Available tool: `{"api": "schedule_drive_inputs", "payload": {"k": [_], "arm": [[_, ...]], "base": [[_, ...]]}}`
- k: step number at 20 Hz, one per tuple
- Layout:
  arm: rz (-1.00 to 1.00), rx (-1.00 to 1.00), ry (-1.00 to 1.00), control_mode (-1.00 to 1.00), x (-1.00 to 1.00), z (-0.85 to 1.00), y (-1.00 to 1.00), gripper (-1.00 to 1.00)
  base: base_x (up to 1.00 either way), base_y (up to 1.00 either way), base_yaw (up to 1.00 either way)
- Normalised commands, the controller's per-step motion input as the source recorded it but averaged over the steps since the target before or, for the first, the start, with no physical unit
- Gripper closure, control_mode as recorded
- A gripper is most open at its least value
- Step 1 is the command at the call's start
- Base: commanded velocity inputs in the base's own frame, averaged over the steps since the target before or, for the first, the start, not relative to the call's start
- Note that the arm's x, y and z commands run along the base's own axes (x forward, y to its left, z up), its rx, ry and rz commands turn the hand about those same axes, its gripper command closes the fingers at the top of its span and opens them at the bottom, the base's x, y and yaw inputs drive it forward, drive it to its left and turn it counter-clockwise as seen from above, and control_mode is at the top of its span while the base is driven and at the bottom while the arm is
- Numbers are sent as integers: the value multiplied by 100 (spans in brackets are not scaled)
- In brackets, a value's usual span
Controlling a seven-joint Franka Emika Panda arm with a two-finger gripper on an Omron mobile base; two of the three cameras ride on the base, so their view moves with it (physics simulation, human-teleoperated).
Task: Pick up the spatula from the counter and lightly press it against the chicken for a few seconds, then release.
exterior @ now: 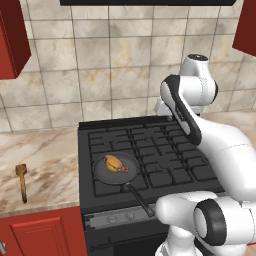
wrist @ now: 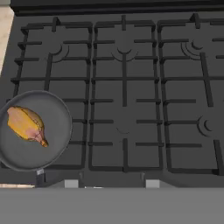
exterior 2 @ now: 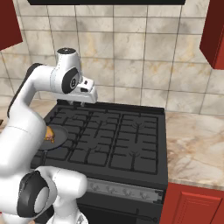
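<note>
The wooden spatula (exterior: pixel 21 181) lies on the marble counter at the far left, handle toward the front edge. A browned chicken piece (exterior: pixel 115 163) sits in a dark frying pan (exterior: pixel 131 174) on the stove's front left burner. The hand view shows the same chicken (wrist: pixel 27 124) and pan (wrist: pixel 61 131) at its lower left. My gripper (exterior 2: pixel 77 103) hangs high above the middle of the stove, well to the right of the spatula and apart from the pan. In the hand view its fingertips (wrist: pixel 72 183) stand wide apart, open, with nothing between them.
The black stove (exterior: pixel 160 150) with its raised grates lies between the left counter (exterior: pixel 45 155) and the right counter (exterior 2: pixel 194 144). The pan's handle (exterior: pixel 141 200) sticks out past the stove's front edge. Red cabinets (exterior: pixel 10 37) hang above at both sides.
</note>
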Motion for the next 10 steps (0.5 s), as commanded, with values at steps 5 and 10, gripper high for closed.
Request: {"api": "schedule_drive_inputs", "payload": {"k": [5,10], "arm": [[0,0,0,-100,-14,0,4,-100],[0,1,0,-100,-44,0,18,-100]], "base": [[0,0,0],[0,0,0]]}}
